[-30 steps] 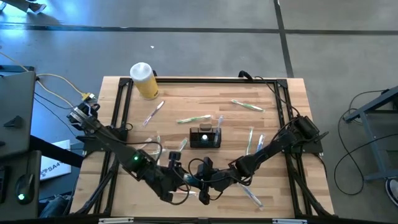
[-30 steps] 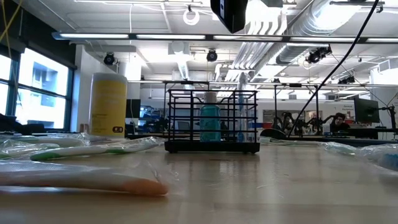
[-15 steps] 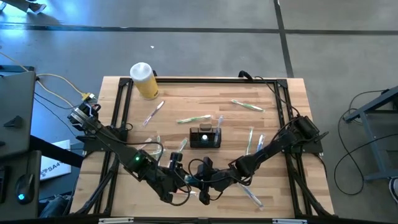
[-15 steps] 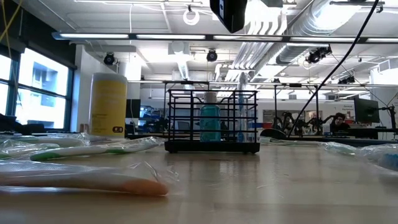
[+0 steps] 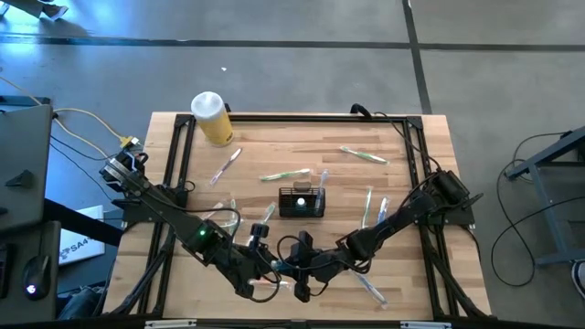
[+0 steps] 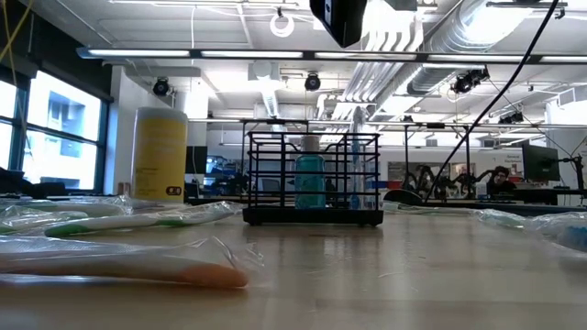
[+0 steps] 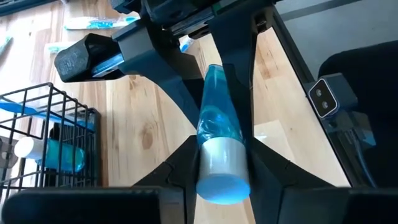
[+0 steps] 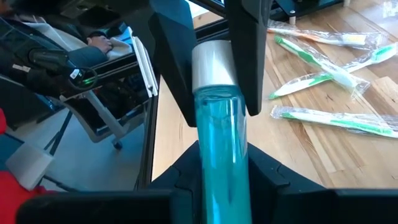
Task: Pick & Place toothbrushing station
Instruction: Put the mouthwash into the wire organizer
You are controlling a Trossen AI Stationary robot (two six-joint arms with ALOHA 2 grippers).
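The toothbrushing station, a black slatted wire caddy holding a blue bottle, is seen upright at the table's centre. Near the front edge, a blue tube with white cap is pinched by both the left gripper and right gripper

High view: overhead, straight down. Low view: tabletop level, facing the caddy — shared with the overhead. Wrist views face each other closely — both show the tube.
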